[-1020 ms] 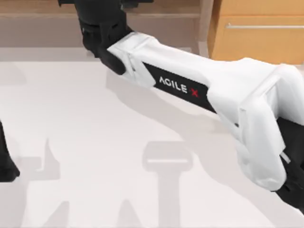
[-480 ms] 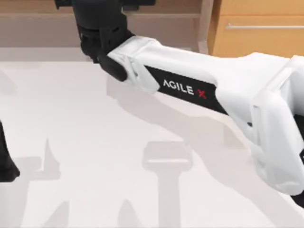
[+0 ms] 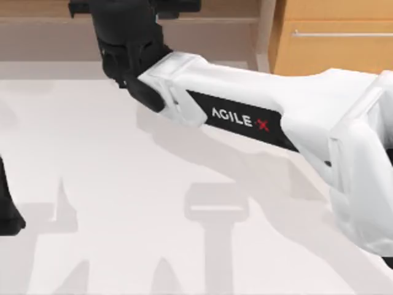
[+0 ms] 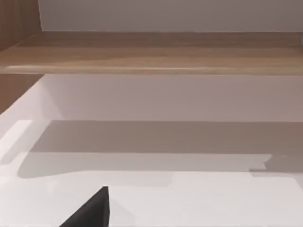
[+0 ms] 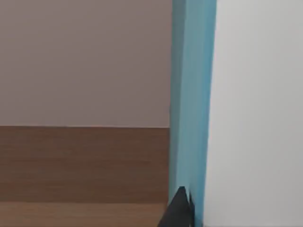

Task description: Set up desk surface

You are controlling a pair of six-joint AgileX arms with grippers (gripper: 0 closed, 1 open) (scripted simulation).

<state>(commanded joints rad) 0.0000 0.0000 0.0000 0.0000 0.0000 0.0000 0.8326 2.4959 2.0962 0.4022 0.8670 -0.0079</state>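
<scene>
The left arm [image 3: 7,212] is sitting as a dark shape at the left edge of the white worktop [image 3: 110,184], which is spreading wide across the top view beneath both arms; how its claw stands cannot be told. The right arm [image 3: 258,117], marked AgileX, is stretching from the right side toward the wooden shelf [image 3: 55,12] at the back left, its black claw [image 3: 126,37] over the shelf's edge, grip unclear. An orange-wood drawer cabinet [image 3: 334,43] is standing at the back right.
</scene>
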